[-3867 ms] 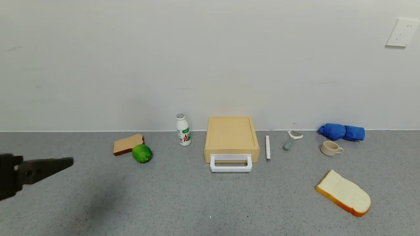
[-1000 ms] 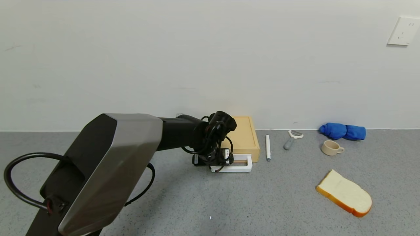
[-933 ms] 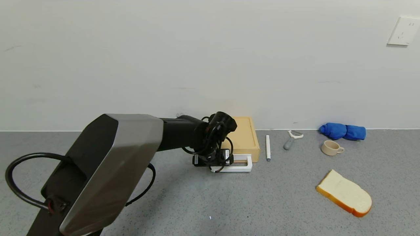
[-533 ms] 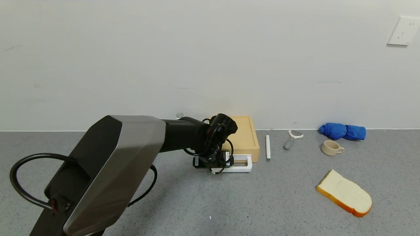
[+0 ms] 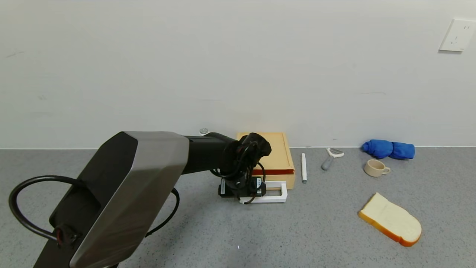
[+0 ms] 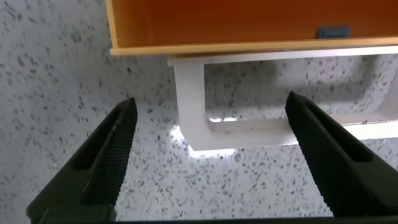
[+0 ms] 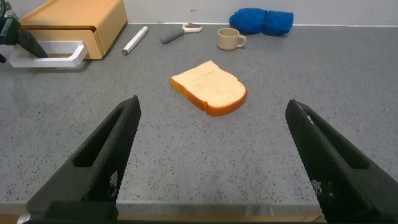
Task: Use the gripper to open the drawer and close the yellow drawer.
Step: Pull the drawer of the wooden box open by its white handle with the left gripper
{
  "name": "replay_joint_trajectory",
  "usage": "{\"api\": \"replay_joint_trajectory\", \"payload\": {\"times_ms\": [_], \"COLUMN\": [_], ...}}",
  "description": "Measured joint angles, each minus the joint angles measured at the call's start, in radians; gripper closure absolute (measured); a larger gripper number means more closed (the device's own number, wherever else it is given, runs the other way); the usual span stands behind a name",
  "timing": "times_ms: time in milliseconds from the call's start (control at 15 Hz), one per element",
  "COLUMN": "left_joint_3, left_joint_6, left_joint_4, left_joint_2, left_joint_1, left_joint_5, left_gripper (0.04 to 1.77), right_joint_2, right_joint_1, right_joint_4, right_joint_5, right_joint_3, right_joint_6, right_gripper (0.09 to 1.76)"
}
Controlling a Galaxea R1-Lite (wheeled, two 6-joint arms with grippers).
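Right of the drawer (image 5: pixel 268 156) lies a pen (image 5: pixel 303 168); left end effector (image 6: pixel 211 146) spread around its handle (image 6: pixel 249 127).

The pale yellow-tan drawer (image 5: pixel 277 172) with white loop handle (image 5: pixel 273 194) sits slightly pulled out of its box.

Plain off-white wall (image 5: pixel 238 67), white socket plate (image 5: pixel 456 35) upper right; grey speckled countertop (image 5: pixel 316 230) below.

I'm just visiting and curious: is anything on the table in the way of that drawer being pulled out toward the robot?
Nothing visible. The table in front of the drawer is bare; the left gripper is at its handle.
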Motion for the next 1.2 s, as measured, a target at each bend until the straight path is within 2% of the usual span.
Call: {"api": "replay_joint_trajectory", "payload": {"times_ms": [467, 1200], "left_joint_3": [0.055, 0.237], "left_joint_6": [-0.052, -0.101], "left_joint_4": [0.023, 0.017], "left_joint_2": [-0.021, -0.111], "left_joint_1": [-0.03, -0.092], "left_joint_5": [-0.005, -0.017], "left_gripper": [0.09, 0.09], "right_joint_2": [0.0, 0.0], "right_joint_1": [0.0, 0.0], "right_joint_4": [0.0, 0.0], "right_joint_5": [0.0, 0.0], "right_joint_3": [0.0, 0.0], "right_joint_6": [0.0, 0.0], "right_gripper": [0.14, 0.14]}}
